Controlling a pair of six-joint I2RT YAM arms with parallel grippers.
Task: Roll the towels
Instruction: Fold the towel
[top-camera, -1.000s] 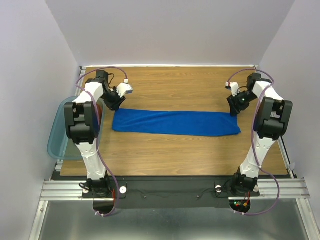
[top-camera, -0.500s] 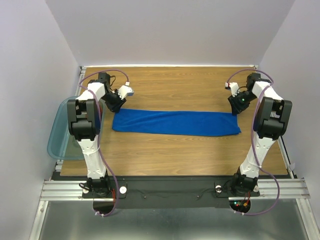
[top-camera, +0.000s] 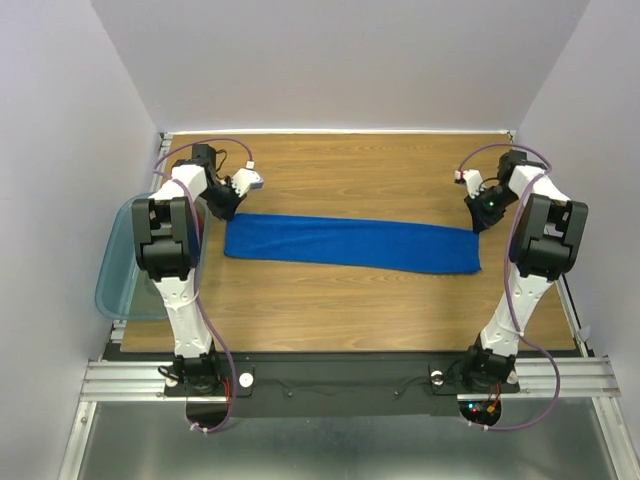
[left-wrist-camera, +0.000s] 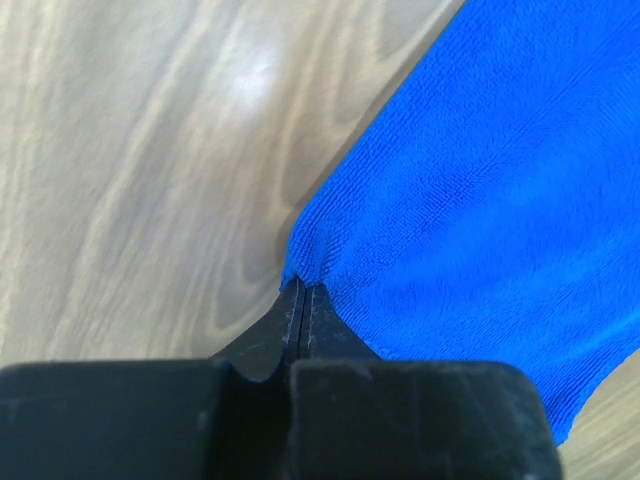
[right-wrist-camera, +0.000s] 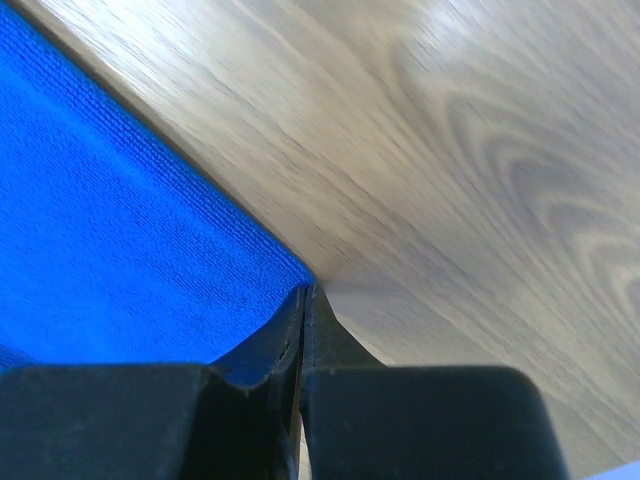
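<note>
— Jaws, left gripper (left-wrist-camera: 303, 290): clenched tip to tip on the far left corner of the blue towel (top-camera: 350, 243). The cloth puckers where the tips bite.
— Entered. Jaws, right gripper (right-wrist-camera: 305, 292)?
— Clenched likewise, at the far right corner. The bite looks thin: only the very point of the corner reaches the tips, and how much cloth lies between them cannot be told.
— Item, blue towel: location?
— Flat on the wooden table (top-camera: 350, 160), a long narrow strip running left to right between the two arms, both far corners pinched. Teal bin (top-camera: 112, 275) sits at the table's left edge, apart from the towel. No other towel shows.
— Condition of task?
— By my reading, rolling not yet begun: there is no turn of cloth anywhere along the strip. Corners taken, likely for a lift, fold or straightening.
— Risks, list them.
— One: the right corner slips out on the first pull, because the bite is shallow. The strip would then sag from the left grip alone.
Two: the arms travel unevenly in pace or height. The strip skews and any roll comes out coned.
Three: the arms pull apart too hard, and the soft cloth slides free of the tips.
Four: the tips drag on the wood, because the pinch sits so low against the surface.
— Filed.
</note>
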